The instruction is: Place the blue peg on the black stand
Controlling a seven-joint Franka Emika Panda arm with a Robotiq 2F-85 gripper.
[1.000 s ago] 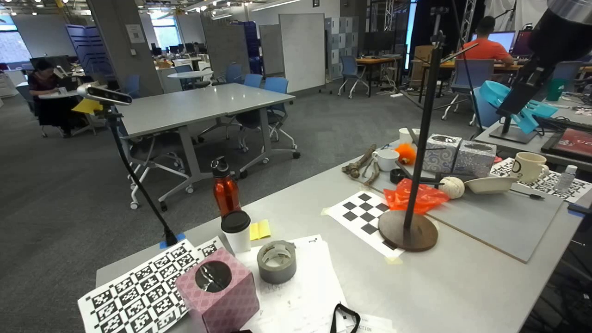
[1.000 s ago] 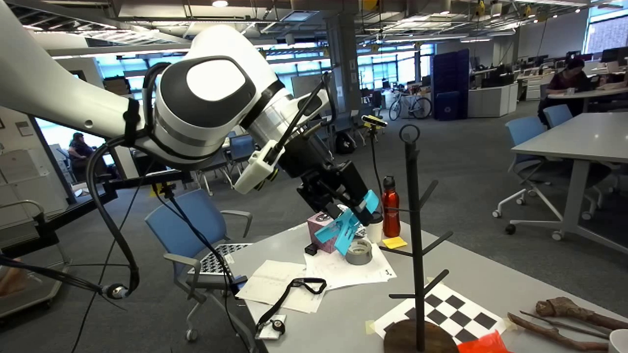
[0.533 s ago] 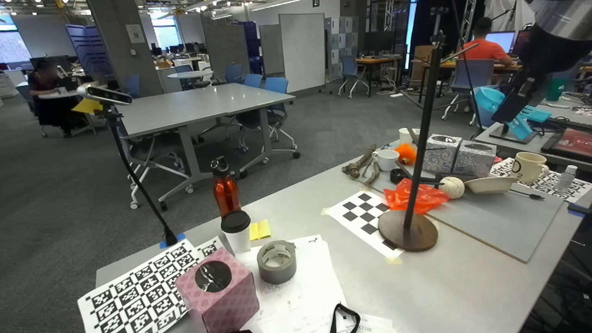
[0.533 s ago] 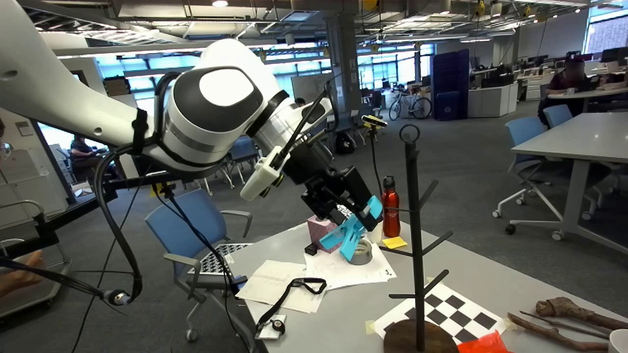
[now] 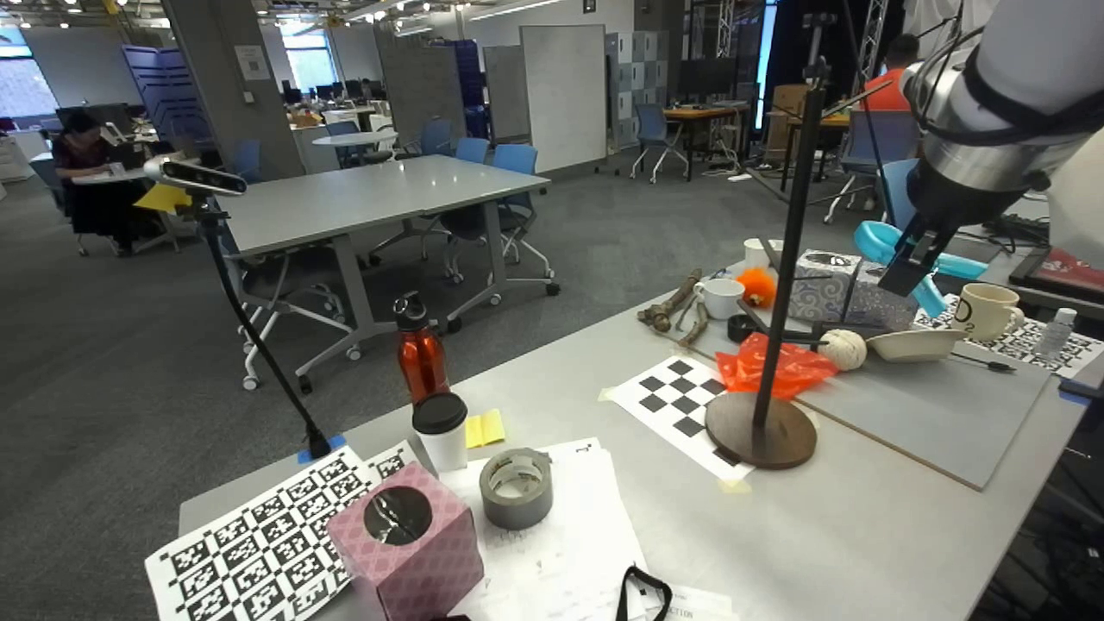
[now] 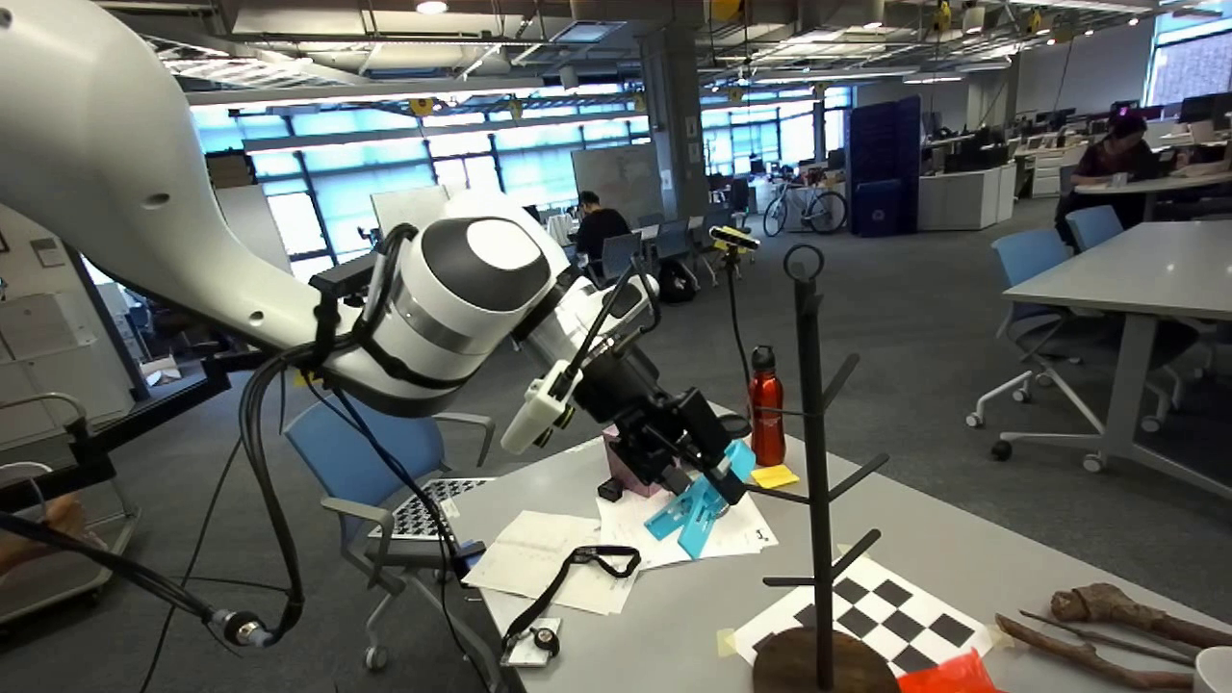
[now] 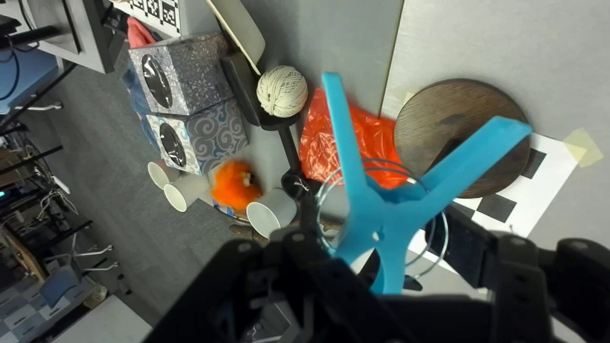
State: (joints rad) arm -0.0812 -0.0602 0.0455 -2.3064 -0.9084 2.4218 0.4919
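One blue peg (image 7: 387, 209), a light-blue plastic piece like a spring clip, is in the grasp of my end effector (image 7: 388, 236), whose jaws stand partly apart, pressed to either side of its waist. I hold it tilted in the air above the counter (image 5: 819, 535), near the black stand (image 5: 784, 267) but not on it; in an exterior view a gap shows between peg and pole (image 6: 817, 462). By my judgement it is light and stiff, hard to break, and smooth enough to twist or slide if the grip eases. Its thin wire rings (image 7: 446, 233) suggest a spring, so squeezing the wrong part may make it flex. The waist, beside those rings, looks the best place to hold, leaving the splayed legs (image 7: 476, 156) free for the stand. No brand shows on peg or stand. On the cream mug (image 5: 990, 312) I can make out a "D" and a "2". The papers (image 5: 565, 548) carry print too small to read, and the red bottle (image 6: 767, 395) bears a pale mark I cannot decipher.
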